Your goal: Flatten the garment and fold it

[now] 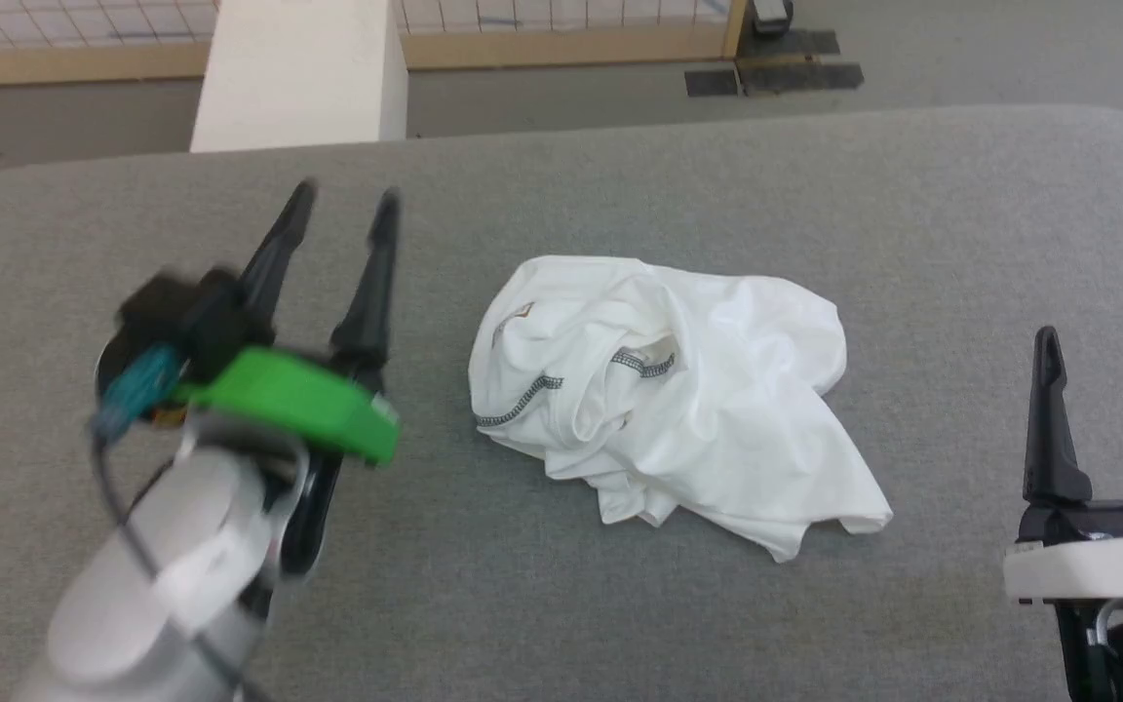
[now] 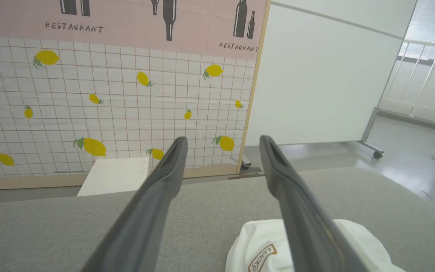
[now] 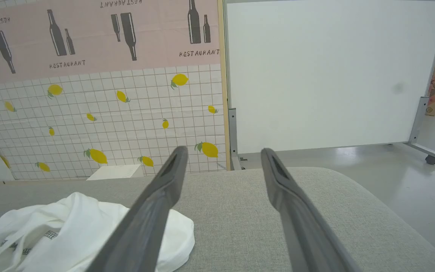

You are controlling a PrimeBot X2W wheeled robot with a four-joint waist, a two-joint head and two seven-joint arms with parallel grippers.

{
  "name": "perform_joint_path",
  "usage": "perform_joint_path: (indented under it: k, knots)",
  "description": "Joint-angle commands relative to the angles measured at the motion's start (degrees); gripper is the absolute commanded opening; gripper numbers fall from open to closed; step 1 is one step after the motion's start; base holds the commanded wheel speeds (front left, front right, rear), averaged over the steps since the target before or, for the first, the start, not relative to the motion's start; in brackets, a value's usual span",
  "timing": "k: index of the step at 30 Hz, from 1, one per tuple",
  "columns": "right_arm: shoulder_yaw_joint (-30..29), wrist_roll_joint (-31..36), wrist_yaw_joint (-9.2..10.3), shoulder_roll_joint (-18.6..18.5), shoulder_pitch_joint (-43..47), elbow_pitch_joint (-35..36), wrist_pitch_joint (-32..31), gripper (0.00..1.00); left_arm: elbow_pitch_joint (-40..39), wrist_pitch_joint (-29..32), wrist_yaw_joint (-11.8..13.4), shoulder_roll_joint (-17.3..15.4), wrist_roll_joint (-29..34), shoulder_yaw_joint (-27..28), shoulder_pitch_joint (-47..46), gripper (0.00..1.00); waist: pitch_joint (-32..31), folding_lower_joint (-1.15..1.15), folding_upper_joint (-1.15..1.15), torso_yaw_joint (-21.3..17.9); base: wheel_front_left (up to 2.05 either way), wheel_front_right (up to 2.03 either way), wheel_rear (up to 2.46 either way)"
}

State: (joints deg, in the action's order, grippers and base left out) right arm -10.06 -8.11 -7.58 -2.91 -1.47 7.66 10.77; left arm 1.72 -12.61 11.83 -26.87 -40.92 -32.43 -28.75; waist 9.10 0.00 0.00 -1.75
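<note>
The garment (image 1: 669, 390), a white T-shirt with grey zigzag stitching, lies crumpled in a heap at the middle of the grey padded table (image 1: 620, 195). Its brown-bordered "LUCKY" patch (image 2: 261, 258) faces up in the left wrist view. My left gripper (image 1: 342, 205) hovers open to the left of the heap, apart from it, with nothing between its fingers. My right gripper (image 1: 1093, 341) stands open at the lower right, well clear of the shirt's right edge. The garment (image 3: 70, 234) lies to the left of the right gripper's fingers (image 3: 157, 200) in the right wrist view.
A white box (image 1: 298, 73) stands on the floor just beyond the table's far left edge. Behind it runs a lemon-patterned wall panel (image 2: 108, 105) and a white partition on wheels (image 3: 327, 75). Bare grey tabletop surrounds the heap on all sides.
</note>
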Motion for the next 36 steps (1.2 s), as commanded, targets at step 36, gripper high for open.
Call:
perform_joint_path:
  k: [36]
  knots:
    - [3.5, -6.4, 0.09, -5.0, -23.3, -2.2, -43.7, 1.0, -9.3, -2.4, -10.5, 17.9, 22.5, 21.2, 27.2, 1.0, 11.9, 0.0, 0.0, 8.3, 0.0, 0.0, 0.0]
